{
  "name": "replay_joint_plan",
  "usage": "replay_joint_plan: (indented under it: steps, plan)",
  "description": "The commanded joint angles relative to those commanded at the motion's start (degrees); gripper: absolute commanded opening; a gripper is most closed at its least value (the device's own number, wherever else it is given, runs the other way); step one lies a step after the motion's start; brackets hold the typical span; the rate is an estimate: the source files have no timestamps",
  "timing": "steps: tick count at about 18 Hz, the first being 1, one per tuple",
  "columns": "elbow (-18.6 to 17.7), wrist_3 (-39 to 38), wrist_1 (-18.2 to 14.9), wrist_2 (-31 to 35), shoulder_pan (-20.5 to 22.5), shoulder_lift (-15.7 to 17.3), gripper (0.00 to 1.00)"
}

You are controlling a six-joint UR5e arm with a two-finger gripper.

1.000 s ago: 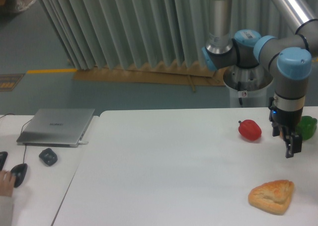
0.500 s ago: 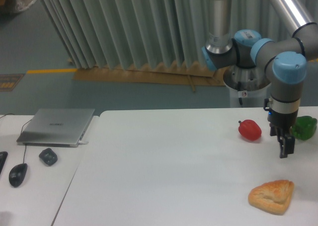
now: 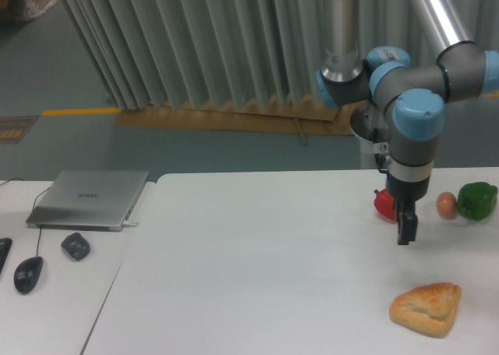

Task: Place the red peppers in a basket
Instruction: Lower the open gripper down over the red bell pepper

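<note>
A white table point(image 3: 257, 269) fills the lower part of the view, with a grey robot arm reaching over its far right corner. The arm's gripper point(image 3: 404, 232) points straight down and hangs just in front of the red pepper point(image 3: 383, 204), hiding the pepper's right half; this reads as lining up for a pick from above. The fingers appear as one dark narrow shape, so whether they are spread or pressed together cannot be told, and nothing seems to be pinched. The red pepper sits near the far edge, toward the right. Just to its right lie a small brown egg point(image 3: 446, 205) and then a green pepper point(image 3: 476, 200) close to the right edge, both apart from the gripper. A golden pastry point(image 3: 426, 309) lies near the front right corner. No basket is visible. On a lower desk at left sit a closed laptop point(image 3: 88, 199) and a computer mouse point(image 3: 28, 274).
</note>
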Motion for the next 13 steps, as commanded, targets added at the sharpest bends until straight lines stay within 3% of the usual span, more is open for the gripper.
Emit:
replay_joint_plan:
  steps: [3,13]
  plan:
    - [-0.17,8.76,-4.05,2.23,0.61,0.87,1.00]
    - [-4.48,14.16,-3.62,13.37,-2.37,1.41,1.00]
